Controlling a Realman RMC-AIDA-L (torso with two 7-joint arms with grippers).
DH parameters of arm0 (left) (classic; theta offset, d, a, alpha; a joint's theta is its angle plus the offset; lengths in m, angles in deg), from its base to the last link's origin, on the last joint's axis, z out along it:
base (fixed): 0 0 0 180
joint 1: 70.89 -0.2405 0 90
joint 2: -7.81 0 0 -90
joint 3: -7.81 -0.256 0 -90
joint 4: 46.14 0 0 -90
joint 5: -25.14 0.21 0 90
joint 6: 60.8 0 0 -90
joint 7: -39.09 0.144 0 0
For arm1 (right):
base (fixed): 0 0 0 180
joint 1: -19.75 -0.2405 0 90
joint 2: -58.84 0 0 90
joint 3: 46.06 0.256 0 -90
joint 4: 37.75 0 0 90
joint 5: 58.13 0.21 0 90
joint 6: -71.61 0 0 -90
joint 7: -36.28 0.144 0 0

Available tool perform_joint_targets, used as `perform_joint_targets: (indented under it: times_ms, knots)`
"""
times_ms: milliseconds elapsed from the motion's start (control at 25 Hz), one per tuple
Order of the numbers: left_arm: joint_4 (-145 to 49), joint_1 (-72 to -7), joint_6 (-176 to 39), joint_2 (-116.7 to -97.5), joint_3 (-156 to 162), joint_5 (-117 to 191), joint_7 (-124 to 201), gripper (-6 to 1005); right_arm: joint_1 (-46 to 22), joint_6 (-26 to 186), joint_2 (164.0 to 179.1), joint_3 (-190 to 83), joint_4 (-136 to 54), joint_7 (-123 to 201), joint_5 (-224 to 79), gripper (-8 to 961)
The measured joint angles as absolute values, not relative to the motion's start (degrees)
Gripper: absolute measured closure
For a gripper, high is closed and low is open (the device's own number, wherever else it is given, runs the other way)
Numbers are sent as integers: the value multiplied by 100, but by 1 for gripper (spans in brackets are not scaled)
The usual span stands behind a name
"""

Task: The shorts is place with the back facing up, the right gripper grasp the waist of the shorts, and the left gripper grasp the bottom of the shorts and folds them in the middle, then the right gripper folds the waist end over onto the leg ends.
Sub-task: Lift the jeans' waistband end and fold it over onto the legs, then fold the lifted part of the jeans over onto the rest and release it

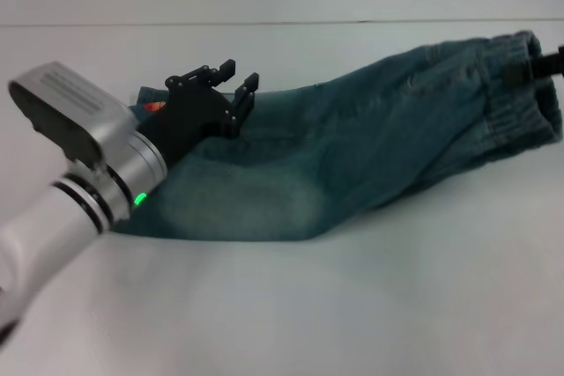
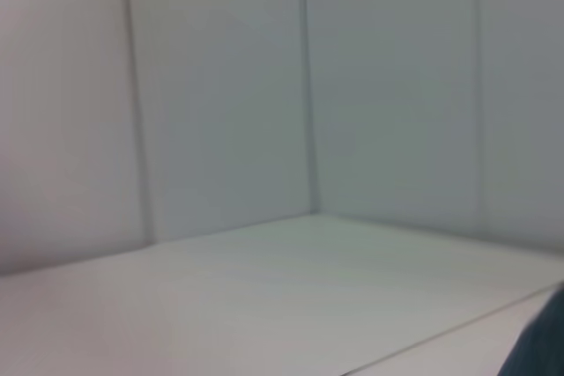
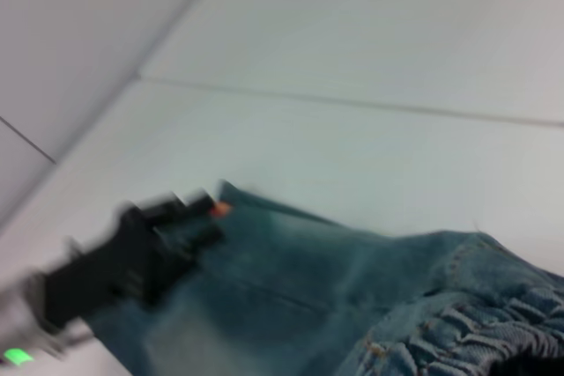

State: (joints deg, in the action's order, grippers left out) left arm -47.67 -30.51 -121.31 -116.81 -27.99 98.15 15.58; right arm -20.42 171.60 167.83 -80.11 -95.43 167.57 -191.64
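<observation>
The blue denim shorts (image 1: 352, 156) lie folded lengthwise across the white table (image 1: 352, 305), leg ends at the left, elastic waist (image 1: 520, 85) at the far right. My left gripper (image 1: 238, 78) hovers open just above the leg ends, nothing between its fingers. Only a black tip of my right gripper (image 1: 548, 63) shows at the right edge, shut on the waistband, which is held well above the table. In the right wrist view the waistband (image 3: 449, 341) is close up, and the left gripper (image 3: 132, 253) rests over the leg ends. A sliver of denim (image 2: 545, 345) shows in the left wrist view.
A small orange tag (image 1: 155, 106) peeks out at the leg end behind the left gripper. White wall panels (image 2: 220, 85) rise behind the table's far edge (image 1: 264, 24).
</observation>
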Motion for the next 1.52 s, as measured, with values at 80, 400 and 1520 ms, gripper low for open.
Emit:
perform_joint_targets:
  times_ms: [80, 400, 1520]
  knots:
    - [-4201, -2945, -12082, -11681, -2351, 9546, 2759, 557, -2070, 17226, 16770, -8014, -9578, 16868, -18927, 847]
    - [-2622, -2829, -11898, -11682, -885, 9704, 5885, 843, -2359, 17276, 16729, -8057, -9585, 17046, -18571, 852]
    - [-1668, -2848, -10601, -11682, 593, 12592, 4821, 999, -2983, 17731, 16824, -8159, -9526, 17197, -18203, 851]
